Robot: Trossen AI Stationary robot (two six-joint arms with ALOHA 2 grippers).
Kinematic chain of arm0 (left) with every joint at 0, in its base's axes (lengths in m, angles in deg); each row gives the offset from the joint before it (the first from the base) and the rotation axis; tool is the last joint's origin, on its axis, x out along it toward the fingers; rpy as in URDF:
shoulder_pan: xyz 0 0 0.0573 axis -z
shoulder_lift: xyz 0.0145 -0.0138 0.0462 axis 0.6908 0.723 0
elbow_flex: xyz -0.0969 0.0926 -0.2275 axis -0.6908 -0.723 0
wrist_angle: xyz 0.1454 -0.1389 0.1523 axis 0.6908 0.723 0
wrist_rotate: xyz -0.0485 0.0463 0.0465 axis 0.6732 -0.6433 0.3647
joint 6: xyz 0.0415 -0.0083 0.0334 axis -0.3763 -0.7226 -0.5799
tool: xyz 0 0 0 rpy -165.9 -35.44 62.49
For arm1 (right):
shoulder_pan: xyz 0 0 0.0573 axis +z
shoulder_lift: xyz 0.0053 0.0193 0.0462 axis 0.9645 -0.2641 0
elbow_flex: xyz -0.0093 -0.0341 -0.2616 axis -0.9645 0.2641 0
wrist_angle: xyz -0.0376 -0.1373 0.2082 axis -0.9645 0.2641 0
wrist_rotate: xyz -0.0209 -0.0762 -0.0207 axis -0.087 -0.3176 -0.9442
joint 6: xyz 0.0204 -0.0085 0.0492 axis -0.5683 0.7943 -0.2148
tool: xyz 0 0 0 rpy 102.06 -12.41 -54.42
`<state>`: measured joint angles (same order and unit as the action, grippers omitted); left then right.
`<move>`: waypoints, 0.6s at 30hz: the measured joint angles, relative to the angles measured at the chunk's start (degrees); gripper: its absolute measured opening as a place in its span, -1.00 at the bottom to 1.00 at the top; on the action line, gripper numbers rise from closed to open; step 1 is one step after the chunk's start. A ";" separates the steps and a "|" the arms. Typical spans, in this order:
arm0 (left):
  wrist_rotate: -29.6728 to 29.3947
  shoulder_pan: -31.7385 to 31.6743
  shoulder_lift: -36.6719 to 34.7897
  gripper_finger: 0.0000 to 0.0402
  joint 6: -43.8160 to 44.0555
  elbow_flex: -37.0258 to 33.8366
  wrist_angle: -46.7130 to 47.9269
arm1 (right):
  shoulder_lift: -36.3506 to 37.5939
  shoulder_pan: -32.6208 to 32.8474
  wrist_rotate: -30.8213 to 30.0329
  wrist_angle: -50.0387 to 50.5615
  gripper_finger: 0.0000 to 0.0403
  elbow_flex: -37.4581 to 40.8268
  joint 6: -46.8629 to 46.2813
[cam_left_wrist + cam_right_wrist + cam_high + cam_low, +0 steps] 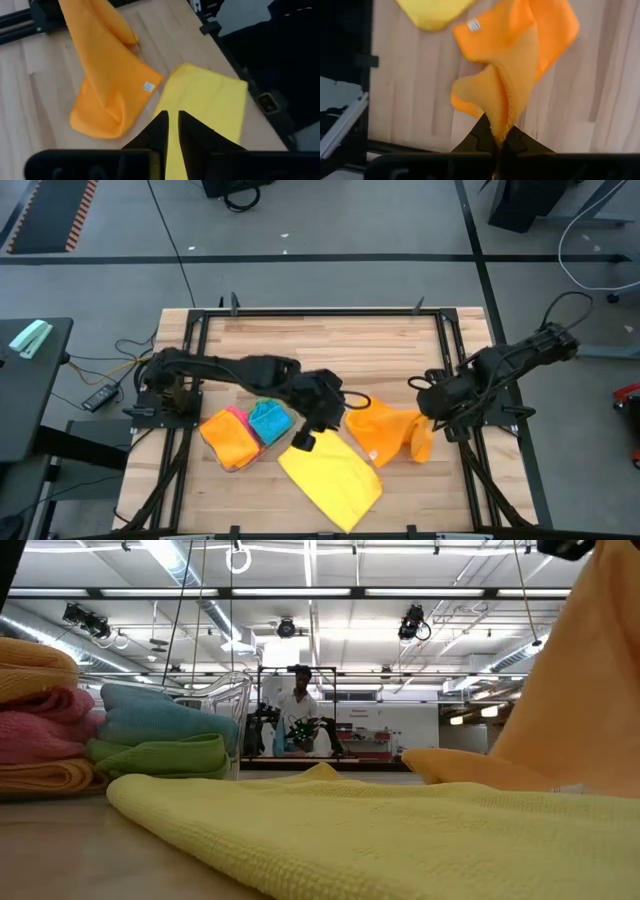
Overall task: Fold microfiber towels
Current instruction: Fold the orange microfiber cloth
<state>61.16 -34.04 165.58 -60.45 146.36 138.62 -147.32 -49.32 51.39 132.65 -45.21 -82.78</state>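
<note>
— Two towels are out on the table: the yellow towel (331, 479) lies flat near the front edge, the orange towel (385, 433) beside it.
— Grippers?
— Right gripper (499, 142) pinches the orange towel's edge, lifted; left gripper (171, 131) hovers over the yellow one, jaws narrowly parted, empty.

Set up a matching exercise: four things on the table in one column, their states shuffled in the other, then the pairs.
1. yellow towel
2. orange towel
3. blue towel
4. left gripper

A. one edge pinched and lifted by the right gripper
B. folded in the stack at the table's left
C. lying flat, held by nothing
D. above the yellow towel's edge, holding nothing

Pairs: 1-C, 2-A, 3-B, 4-D
</note>
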 joint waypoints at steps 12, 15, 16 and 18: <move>-21.18 3.23 1.04 -0.40 -11.68 -23.73 -29.48 | 0.00 -0.09 -0.15 -6.06 -0.97 8.04 -3.17; -21.86 3.71 3.63 -0.26 -12.54 -24.11 -29.71 | 0.00 -0.09 -0.15 -7.51 -0.97 8.37 -2.96; -21.86 3.90 4.53 -0.23 -12.63 -24.10 -29.56 | 0.00 -0.09 -0.16 -7.93 -0.97 8.42 -2.94; -21.94 4.17 6.37 -0.18 -13.18 -24.10 -29.73 | 0.00 -0.09 -0.22 -8.52 -0.97 8.46 -2.88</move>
<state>39.21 -29.88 171.95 -73.63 122.25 108.89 -147.32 -49.41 51.17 124.13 -36.75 -85.66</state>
